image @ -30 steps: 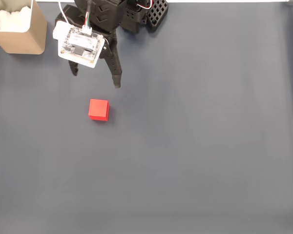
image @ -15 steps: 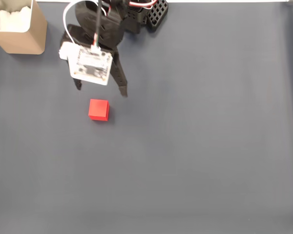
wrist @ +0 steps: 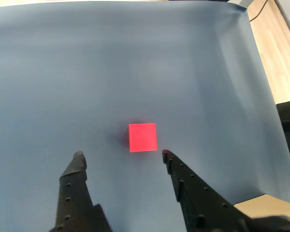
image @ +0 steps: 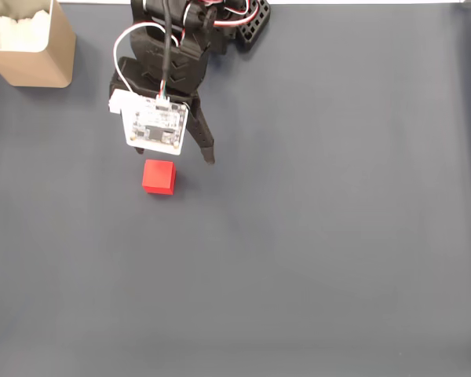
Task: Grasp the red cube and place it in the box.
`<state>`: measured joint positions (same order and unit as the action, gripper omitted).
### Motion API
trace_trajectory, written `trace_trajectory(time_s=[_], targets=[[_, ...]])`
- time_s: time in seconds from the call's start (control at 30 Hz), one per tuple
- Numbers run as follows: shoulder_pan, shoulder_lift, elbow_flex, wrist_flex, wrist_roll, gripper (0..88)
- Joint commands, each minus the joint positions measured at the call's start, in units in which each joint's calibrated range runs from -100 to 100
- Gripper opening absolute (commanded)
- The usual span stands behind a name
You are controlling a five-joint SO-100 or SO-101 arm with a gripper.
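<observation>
- One small bright red matte cube (image: pixel 158 177), fixed view: lying on the dark blue-grey cloth mat (image: pixel 337 236), just below the arm's white camera board (image: pixel 155 126).
- One black two-finger gripper (image: pixel 169 157), fixed view: both fingers (image: pixel 205 143) seen, the left one only by its tip, the right one's tip near the cube's upper right.
- One tan cardboard box (image: pixel 31 59) with white filling, fixed view: top left corner, well apart from the cube.
- Wrist view: gripper (wrist: pixel 120 155) spread wide, holding nothing; red cube (wrist: pixel 143 137) just beyond the fingertips, untouched.
</observation>
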<state>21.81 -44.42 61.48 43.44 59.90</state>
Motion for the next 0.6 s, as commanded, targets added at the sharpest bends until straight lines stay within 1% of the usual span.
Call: trace_trajectory(time_s=[0.0, 0.27, 0.57], targets=[[0.4, 1.0, -1.2, -1.6, -0.5, 36.9], [2.7, 4.2, -1.6, -5.0, -0.1, 37.0], [1.6, 6.2, -0.9, -8.4, -0.1, 37.1]])
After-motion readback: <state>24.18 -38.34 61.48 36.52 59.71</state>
